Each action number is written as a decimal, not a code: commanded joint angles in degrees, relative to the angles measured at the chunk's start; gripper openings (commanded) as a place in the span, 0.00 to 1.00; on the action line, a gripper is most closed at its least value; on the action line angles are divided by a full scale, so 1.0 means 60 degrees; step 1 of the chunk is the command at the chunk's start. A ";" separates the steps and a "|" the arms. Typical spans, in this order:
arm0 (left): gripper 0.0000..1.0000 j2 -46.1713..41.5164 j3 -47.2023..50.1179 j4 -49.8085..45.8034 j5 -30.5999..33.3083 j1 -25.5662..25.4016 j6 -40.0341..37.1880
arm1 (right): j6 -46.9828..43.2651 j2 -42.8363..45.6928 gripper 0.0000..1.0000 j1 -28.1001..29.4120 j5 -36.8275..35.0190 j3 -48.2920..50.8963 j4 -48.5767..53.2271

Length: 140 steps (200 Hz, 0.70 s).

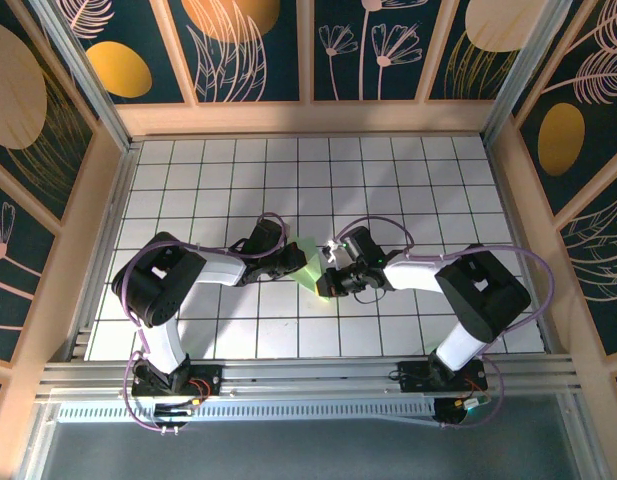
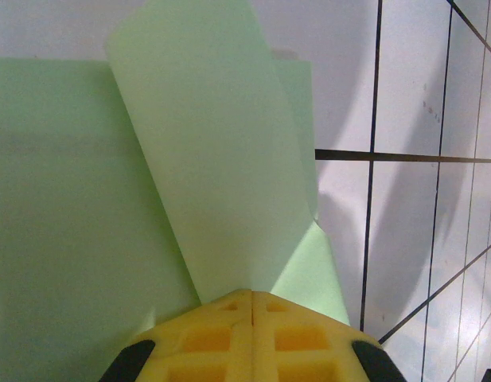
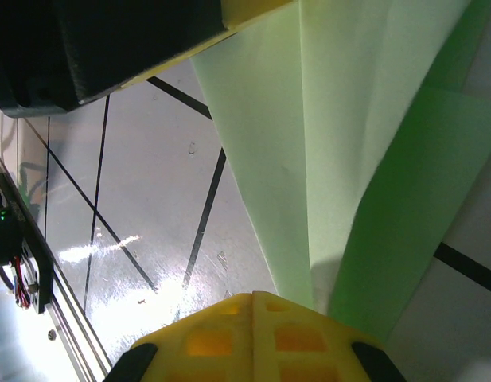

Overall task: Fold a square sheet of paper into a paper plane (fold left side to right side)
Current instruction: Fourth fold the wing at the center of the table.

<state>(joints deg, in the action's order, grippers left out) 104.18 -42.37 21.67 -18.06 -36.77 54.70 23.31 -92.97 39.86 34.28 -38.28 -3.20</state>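
Sheet of paper (image 1: 310,264): pale green, partly folded, resting on the white grid tabletop (image 1: 228,180) about mid-surface.

Left tool (image 1: 292,262): positioned at the sheet's left side. Its yellow fingers (image 2: 221,338) are pressed together and clamped on the sheet. From the left wrist view, a flap rises from the fingertips and tilts over the flat portion of the sheet.

Right tool (image 1: 330,282): positioned at the sheet's right side, toward its near corner. Its fingers are together and clamped on the sheet. From the right wrist view, layered folds fan away from the fingertips, with a darker shaded layer on the right.

Both tools meet at the sheet from opposite sides.
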 commanded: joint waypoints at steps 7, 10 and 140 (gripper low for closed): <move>0.00 0.0144 0.0236 -0.0943 0.0499 0.0023 -0.0019 | 0.0130 0.0053 0.04 -0.0102 -0.0133 0.0006 -0.0095; 0.00 0.0143 0.0235 -0.0953 0.0505 0.0034 -0.0032 | 0.0129 0.0055 0.04 -0.0101 -0.0133 0.0019 -0.0083; 0.00 0.0199 0.0135 -0.1063 0.0548 0.0025 -0.0062 | 0.0055 0.0001 0.04 -0.0210 -0.0233 0.0228 0.0178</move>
<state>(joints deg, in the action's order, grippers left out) 104.18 -42.37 21.63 -17.98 -36.77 54.68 23.29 -92.97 39.31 34.04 -37.76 -3.09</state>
